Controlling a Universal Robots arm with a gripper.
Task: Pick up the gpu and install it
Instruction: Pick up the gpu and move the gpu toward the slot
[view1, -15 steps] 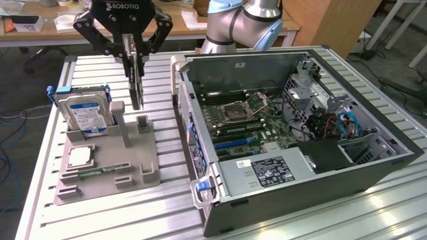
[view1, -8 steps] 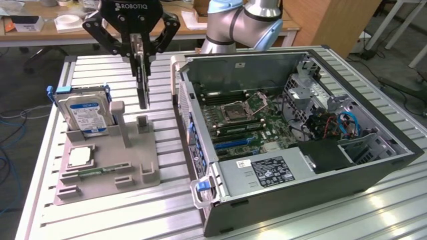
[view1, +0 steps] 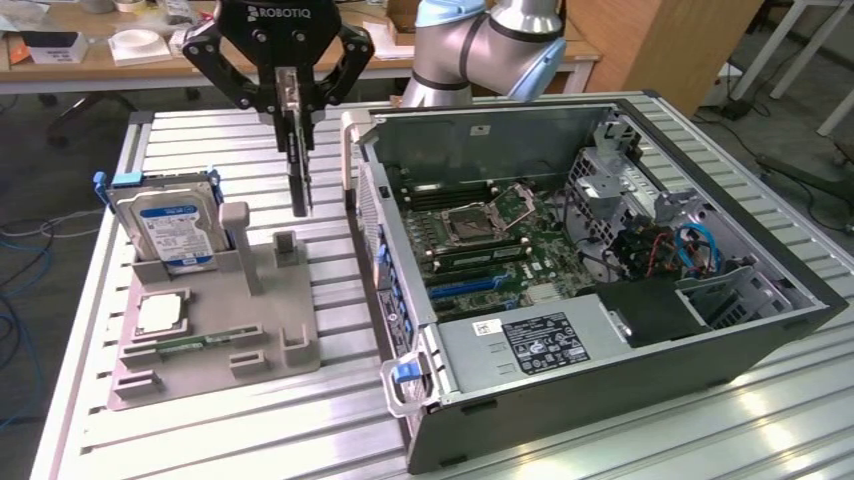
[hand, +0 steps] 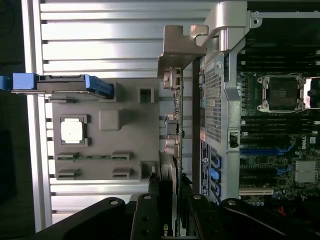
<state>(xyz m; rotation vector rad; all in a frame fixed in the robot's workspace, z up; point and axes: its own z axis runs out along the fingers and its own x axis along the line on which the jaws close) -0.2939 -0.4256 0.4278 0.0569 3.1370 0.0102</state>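
a: since the slotted metal table is the biggest thing here, start there. what stands on it?
b: one open computer case on the exterior view's right, with one motherboard bare inside. one grey holder tray sits on the exterior view's left.
a: and the arm?
b: one, standing behind the case. its gripper hangs over the tray's edge nearest the case.
a: what's in the tray?
b: one hard drive with a blue-white label, upright in a slot.
a: where's the gpu?
b: in the air, on edge, between the hard drive and the case's outer wall, just beside that wall and not in the case. in the wrist view its silver bracket is at the end far from the gripper.
a: anything smaller?
b: one square silver chip, flat in the tray, nearer the exterior camera than the drive.
a: the claw?
b: two fingers clamped on the card's top edge, one on each face.
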